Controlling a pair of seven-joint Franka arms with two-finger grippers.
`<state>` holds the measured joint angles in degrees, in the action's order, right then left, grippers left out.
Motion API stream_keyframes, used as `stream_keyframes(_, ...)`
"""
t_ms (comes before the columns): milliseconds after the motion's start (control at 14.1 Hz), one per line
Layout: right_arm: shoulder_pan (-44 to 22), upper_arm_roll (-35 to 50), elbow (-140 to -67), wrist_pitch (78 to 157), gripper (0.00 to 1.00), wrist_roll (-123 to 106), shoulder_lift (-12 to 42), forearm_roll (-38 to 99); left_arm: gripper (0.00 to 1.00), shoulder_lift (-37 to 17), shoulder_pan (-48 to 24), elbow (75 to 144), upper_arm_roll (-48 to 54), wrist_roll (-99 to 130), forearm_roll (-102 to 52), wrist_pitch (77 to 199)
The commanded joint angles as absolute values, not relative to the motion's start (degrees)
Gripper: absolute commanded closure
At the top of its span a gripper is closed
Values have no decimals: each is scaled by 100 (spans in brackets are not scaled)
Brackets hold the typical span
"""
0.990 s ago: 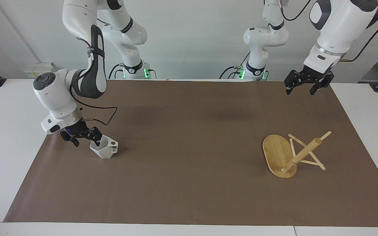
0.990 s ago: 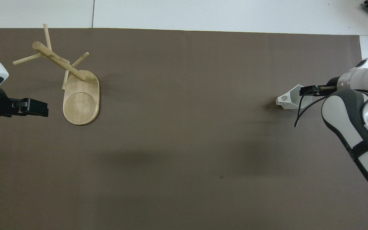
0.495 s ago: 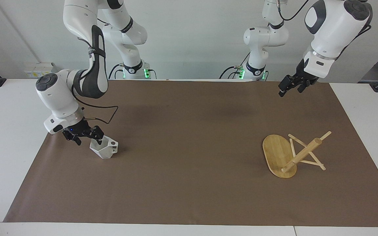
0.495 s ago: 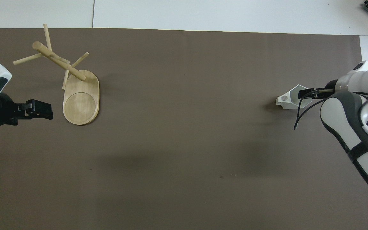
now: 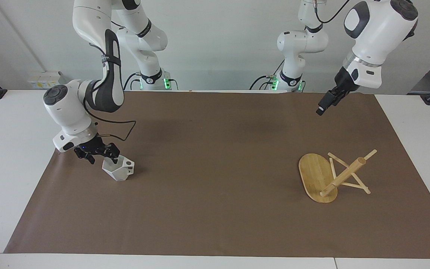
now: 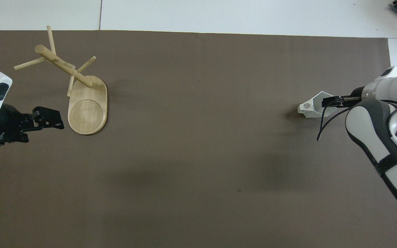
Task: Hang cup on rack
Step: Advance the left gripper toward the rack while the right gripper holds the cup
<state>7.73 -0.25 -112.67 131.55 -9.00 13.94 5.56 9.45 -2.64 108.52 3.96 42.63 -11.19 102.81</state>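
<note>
**Cup not yet lifted, rack standing upright**

While the white faceted cup (image 5: 118, 169) is sitting on the brown mat (image 5: 215, 157) at the right arm's end of the table, the right gripper (image 5: 101, 156) is reaching down to its rim with jaws standing apart, one finger dipping inside the cup's mouth and the other outside the wall. The cup is resting on the mat, tilted a little, with its blocky pierced handle pointing toward the rack. Nothing is clamped, so the grasp appears to be only beginning.

The bamboo mug rack (image 5: 330, 175) is standing upright well apart from the cup, toward the left arm's end. Its oval base is lying flat and its post and thin pegs are rising above the mat. The left gripper (image 5: 323, 105) is hanging in the air over the mat near the rack, between the rack and the left arm's base, with its jaws apart and empty.

Judging from this, hanging is all still ahead: the rack is already standing upright, and the cup needs gripping, carrying and threading onto a peg.

Between the cup and the rack the mat is giving a wide open stretch for carrying. The cup is sitting near the mat's end edge, and the rack's pegs are reaching close to the opposite end.
</note>
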Motion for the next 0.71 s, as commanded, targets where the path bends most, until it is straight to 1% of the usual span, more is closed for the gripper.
stream_keyframes(0,826,18,-11461,13183,5,-773,1195,624,0,1142,-316,11179,378,4911,-1371,10468)
stream_keyframes(212,826,18,-11461,13245,5,-782,1204,624,0,1178,-431,11215,378,5710,-1441,10477)
stream_keyframes(354,817,18,-11443,13245,8,-800,1204,624,0,1222,-536,11268,378,6011,-1450,10476)
stream_keyframes(424,783,18,-11426,13236,12,-800,1213,615,0,1222,-536,11276,378,6134,-1468,10485)
stream_keyframes(495,782,18,-11434,13210,21,-809,1204,615,0,1213,-527,11268,378,6248,-1503,10503)
stream_keyframes(636,782,18,-11426,13166,33,-826,1204,615,0,1213,-501,11276,369,6625,-1661,10512)
